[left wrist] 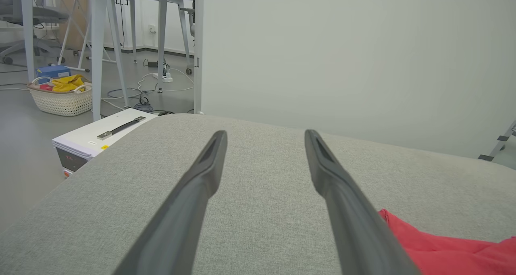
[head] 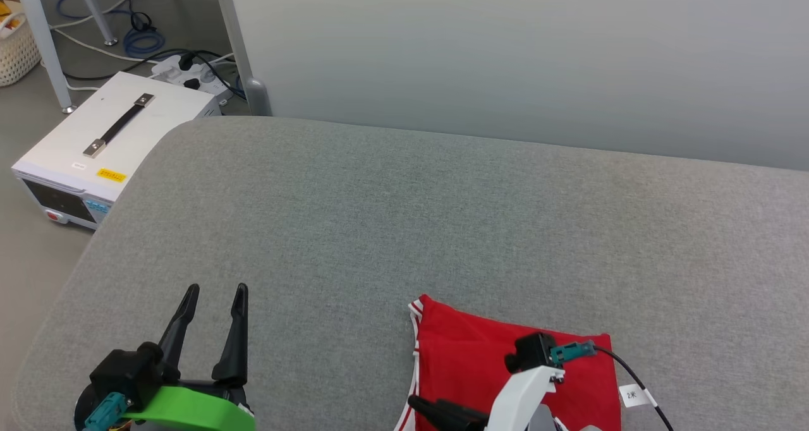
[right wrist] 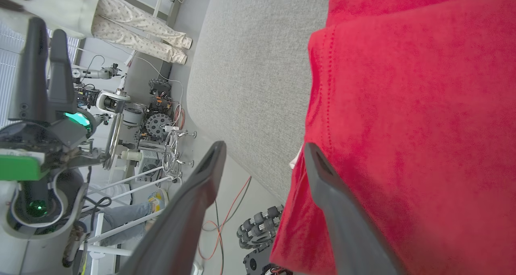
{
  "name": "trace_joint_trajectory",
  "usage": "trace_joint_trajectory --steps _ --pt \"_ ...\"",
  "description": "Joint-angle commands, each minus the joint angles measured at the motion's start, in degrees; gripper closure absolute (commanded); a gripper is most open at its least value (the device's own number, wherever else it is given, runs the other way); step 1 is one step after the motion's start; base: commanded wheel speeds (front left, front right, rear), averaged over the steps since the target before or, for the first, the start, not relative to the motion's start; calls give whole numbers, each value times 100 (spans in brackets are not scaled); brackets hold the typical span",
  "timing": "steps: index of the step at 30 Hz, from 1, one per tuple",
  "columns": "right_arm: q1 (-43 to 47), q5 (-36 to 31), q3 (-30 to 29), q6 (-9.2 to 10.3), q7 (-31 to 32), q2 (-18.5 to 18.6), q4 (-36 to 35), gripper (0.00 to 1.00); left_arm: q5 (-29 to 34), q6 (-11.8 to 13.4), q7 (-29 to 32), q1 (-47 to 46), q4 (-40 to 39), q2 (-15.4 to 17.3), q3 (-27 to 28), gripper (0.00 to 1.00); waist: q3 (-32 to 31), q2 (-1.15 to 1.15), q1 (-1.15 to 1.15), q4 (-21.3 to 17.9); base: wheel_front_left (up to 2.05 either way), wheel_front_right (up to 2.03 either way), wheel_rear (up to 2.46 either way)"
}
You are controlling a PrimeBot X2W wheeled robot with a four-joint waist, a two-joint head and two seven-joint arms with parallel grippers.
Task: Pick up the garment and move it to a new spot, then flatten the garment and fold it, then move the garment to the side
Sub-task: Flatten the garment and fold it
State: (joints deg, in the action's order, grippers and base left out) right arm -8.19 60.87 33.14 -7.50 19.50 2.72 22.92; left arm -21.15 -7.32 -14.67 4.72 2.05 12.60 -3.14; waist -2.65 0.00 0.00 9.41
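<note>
Head view, left to right. White box (head: 107, 140) sits on the floor at 10 o'clock, off the table (head: 379, 216). Left tool (head: 217, 289) is at 7 o'clock with fingers pointing to 12, spread wide and holding nothing, over bare grey table.

Shirt (head: 468, 349) is at 5 o'clock on the table's near edge. It is a compact red packet, plain side up, with striped trim along its left edge. The frame bottom cuts it off, so I can't tell the long axis; the visible top edge runs 10 to 4.

Right tool (head: 420, 409) is over the shirt's near-left corner, fingers pointing to 9. They are spread apart and grip nothing. In the right wrist view one finger is over red cloth and the other is out past the shirt's edge. Whether it is touching or hovering, I can't tell.

Key relation: the shirt lies at 3 o'clock from the left tool, well apart, and the right tool is right on top of it, so the right arm is nearer. The shirt looks folded; probably only the shift to the side is left, which is the right arm's job.
</note>
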Motion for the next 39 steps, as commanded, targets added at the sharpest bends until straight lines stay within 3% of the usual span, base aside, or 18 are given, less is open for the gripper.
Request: trace_joint_trajectory --steps 1,6,9,17,23,31,39 --pt "-139 86 53 1 -13 16 -65 0 30 -16 -33 -9 49 -60 39 0 -1 0 0 -15 0 0 0" --pt "-417 -117 -196 1 -60 16 -294 0 35 -16 -33 -7 80 -116 -7 0 -32 0 0 -126 0 0 0" --pt "-606 -1003 -501 1 -204 56 -589 0 9 -16 -33 -14 15 -111 -59 0 -42 0 0 -188 0 0 0" --pt "-871 -3813 -1124 1 -864 1148 -1535 0 -99 -16 -33 -45 -144 -127 -263 0 -40 0 0 -345 0 0 0" --pt "-551 -4689 -2031 1 -1341 1649 -2038 0 -150 -16 -33 -84 -242 -211 -364 0 8 0 0 -434 0 0 0" --pt "546 -4970 -3160 1 -2085 1511 -2866 0 -285 -16 -33 -48 -287 -317 -501 0 77 0 0 -497 0 0 0" --pt "1558 -5106 -3739 1 -2648 885 -3260 0 -200 -16 -33 87 -337 -409 -534 0 116 0 0 -492 0 0 0"
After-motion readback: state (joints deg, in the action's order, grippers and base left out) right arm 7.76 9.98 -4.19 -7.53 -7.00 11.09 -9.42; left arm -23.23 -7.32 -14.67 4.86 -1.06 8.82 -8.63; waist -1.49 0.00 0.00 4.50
